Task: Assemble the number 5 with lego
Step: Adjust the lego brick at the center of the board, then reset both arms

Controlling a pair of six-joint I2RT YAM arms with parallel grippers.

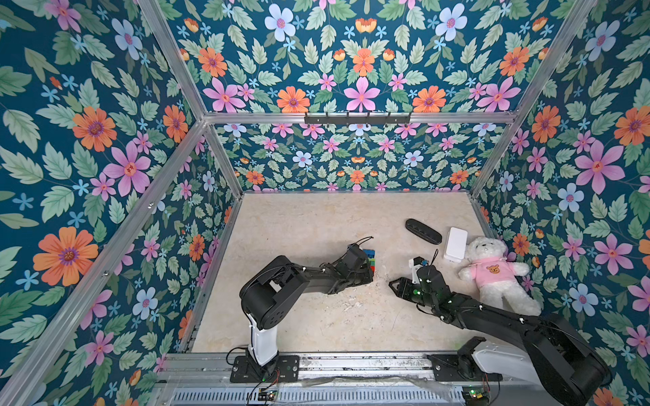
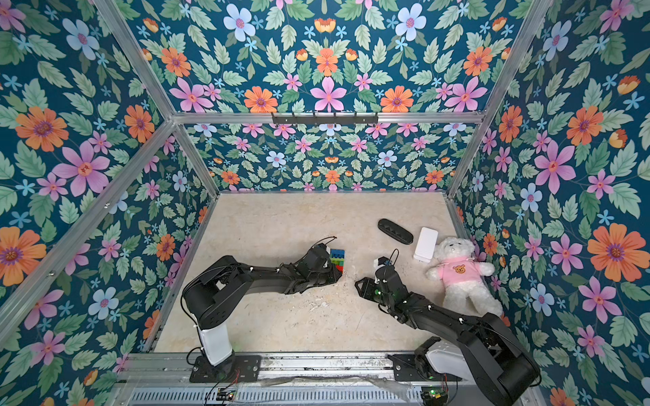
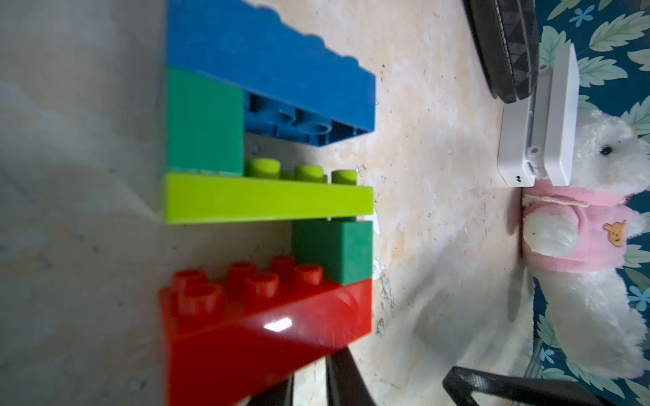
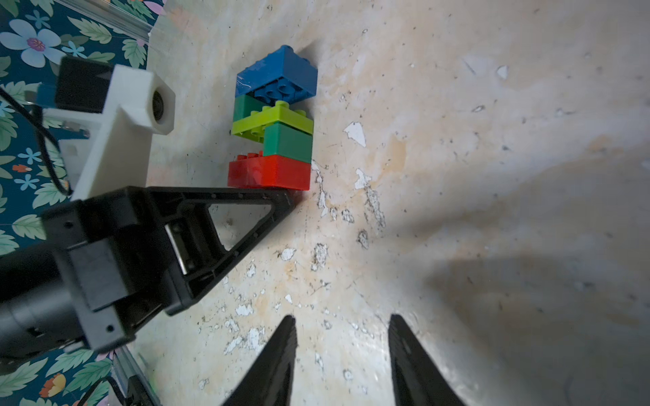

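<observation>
The lego bricks are joined into the number 5 [image 1: 369,258], which lies on its side on the table in both top views [image 2: 337,259]. It runs blue [image 4: 278,75], dark green, lime [image 3: 267,202], dark green, red [image 3: 267,327]. My left gripper [image 4: 289,201] lies flat against the underside of the red brick. In the left wrist view its fingers [image 3: 346,381] stand a narrow slit apart and the red brick hides their tips. My right gripper [image 4: 343,320] hangs open over bare table, a little to the right of the bricks [image 1: 391,283], with nothing between its fingers.
To the right, towards the back, lie a black oblong case [image 1: 423,231], a white box [image 1: 456,244] and a white teddy bear in a pink shirt [image 1: 496,274]. Flowered walls close the table on three sides. The arm bases stand on the front rail [image 1: 351,365].
</observation>
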